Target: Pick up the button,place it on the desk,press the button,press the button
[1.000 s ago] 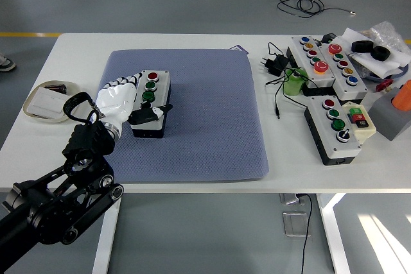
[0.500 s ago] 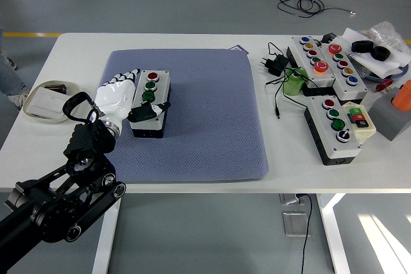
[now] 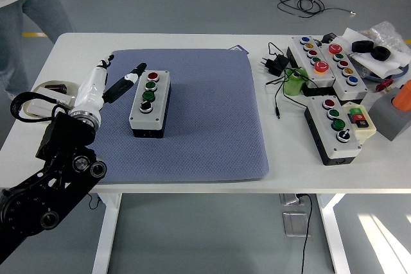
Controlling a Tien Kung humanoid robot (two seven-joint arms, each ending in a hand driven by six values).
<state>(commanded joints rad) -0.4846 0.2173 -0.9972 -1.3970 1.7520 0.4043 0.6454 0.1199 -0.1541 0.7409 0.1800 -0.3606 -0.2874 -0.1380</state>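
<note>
My left robot hand (image 3: pixel 106 85) hangs open and empty just left of the grey three-button control box (image 3: pixel 149 102), which already sits on the blue mat (image 3: pixel 205 126) on the white bench (image 3: pixel 192 46), so I judge only the presses remain.

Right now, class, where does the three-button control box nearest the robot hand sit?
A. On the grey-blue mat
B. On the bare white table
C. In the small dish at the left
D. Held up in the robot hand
A: the control box rests on the grey-blue mat, with the left robot hand open beside it, holding nothing.
</note>
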